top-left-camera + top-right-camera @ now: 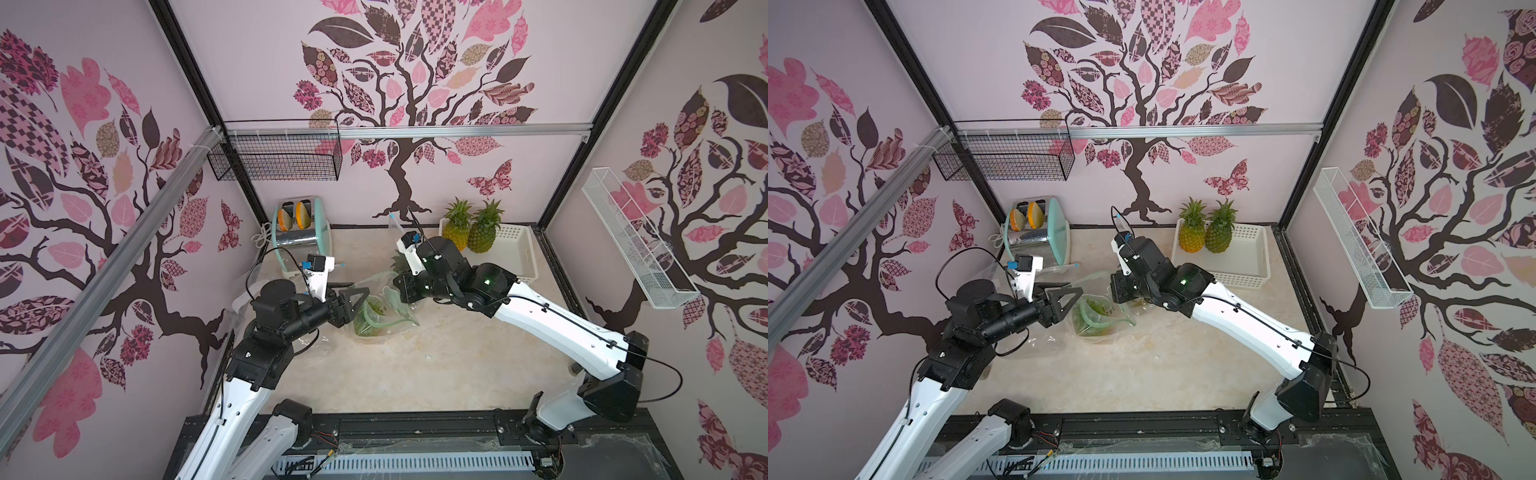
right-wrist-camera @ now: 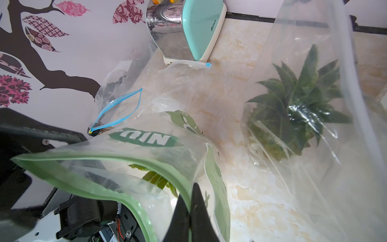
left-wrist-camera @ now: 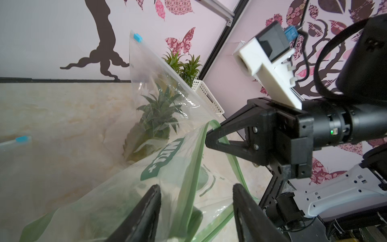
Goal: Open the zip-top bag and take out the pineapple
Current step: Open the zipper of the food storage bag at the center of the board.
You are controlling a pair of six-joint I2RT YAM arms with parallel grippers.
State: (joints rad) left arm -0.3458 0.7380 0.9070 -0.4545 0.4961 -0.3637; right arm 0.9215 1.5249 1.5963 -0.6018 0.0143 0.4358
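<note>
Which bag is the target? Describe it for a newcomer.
Start at the mint toaster at the back, then come forward to the middle of the tabletop. The zip-top bag there has a green rim and green lettering; neighbouring bags are clear with blue closures.

Mint toaster [image 1: 299,241] holding toast [image 1: 285,219], black wire basket [image 1: 276,160], white wire shelf [image 1: 631,241], white plastic crate [image 1: 515,249].

**Zip-top bag [image 1: 386,321] with the pineapple [image 2: 156,179] inside, mid-counter [image 1: 415,374].**
You see a clear bag with a green zip rim and green-and-white printing, held up by its rim. Its mouth gapes open, with the rim curled in a loop and one stretch pinched in the right claw [image 2: 192,194]. Through the mouth only the pineapple's green leaves show, and the plastic hides its body.
</note>
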